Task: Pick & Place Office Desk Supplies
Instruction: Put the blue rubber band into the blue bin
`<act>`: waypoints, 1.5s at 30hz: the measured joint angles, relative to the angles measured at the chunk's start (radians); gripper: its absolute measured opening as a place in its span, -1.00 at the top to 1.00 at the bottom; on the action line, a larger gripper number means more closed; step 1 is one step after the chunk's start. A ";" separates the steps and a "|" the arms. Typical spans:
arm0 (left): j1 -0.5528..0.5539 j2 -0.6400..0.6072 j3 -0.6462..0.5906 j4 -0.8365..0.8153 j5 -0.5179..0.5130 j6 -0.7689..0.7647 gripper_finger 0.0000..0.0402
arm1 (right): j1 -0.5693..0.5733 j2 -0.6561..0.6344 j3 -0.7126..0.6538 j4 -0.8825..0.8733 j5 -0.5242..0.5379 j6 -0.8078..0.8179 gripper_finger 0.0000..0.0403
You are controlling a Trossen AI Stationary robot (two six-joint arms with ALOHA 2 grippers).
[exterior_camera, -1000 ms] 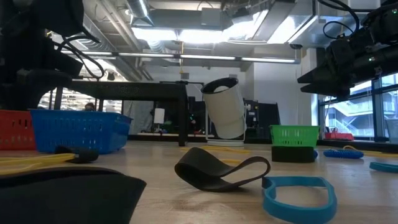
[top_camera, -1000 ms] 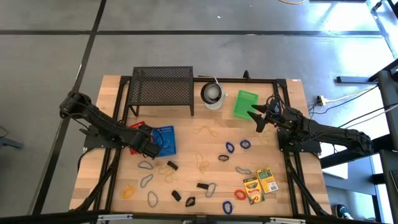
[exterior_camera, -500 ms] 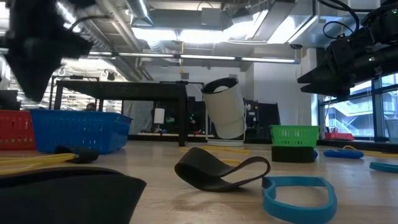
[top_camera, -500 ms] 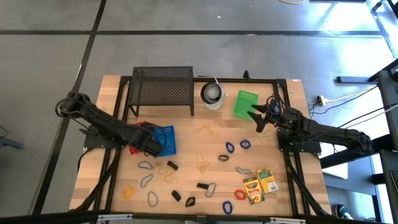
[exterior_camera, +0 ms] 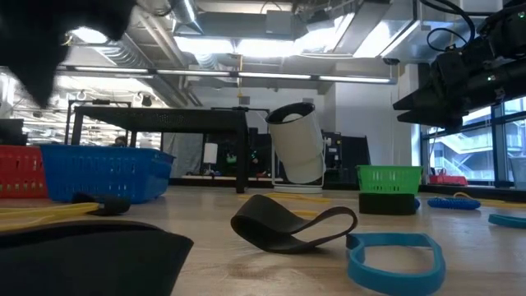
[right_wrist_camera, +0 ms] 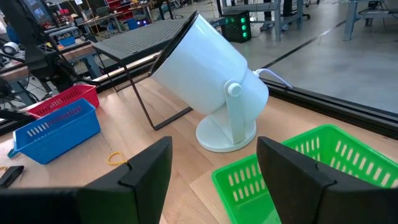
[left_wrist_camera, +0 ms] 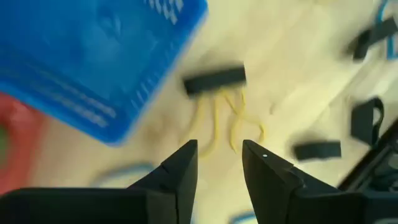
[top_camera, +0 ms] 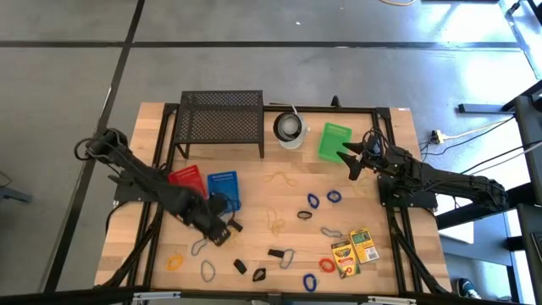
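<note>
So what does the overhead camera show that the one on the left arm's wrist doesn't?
Only the high view shows the whole table: the black mesh rack, the white cup-like object, the green basket, the two crayon boxes and the right tool waiting beside the green basket.

Only the left wrist view shows the left tool close up, fingers apart with nothing between them, above a yellow rubber band.

Both show the blue basket, the red basket beside it and a black rubber band.
</note>
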 joint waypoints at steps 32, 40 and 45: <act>-0.163 0.348 0.006 0.033 0.152 -0.237 0.72 | 0.000 0.000 0.000 0.000 0.000 0.000 -0.18; -0.163 0.348 0.007 0.025 0.151 -0.307 0.98 | 0.000 0.000 0.000 0.000 0.000 0.000 -0.18; -0.165 0.325 0.038 0.002 0.110 -0.251 0.99 | 0.000 0.000 0.000 0.000 0.000 0.000 -0.18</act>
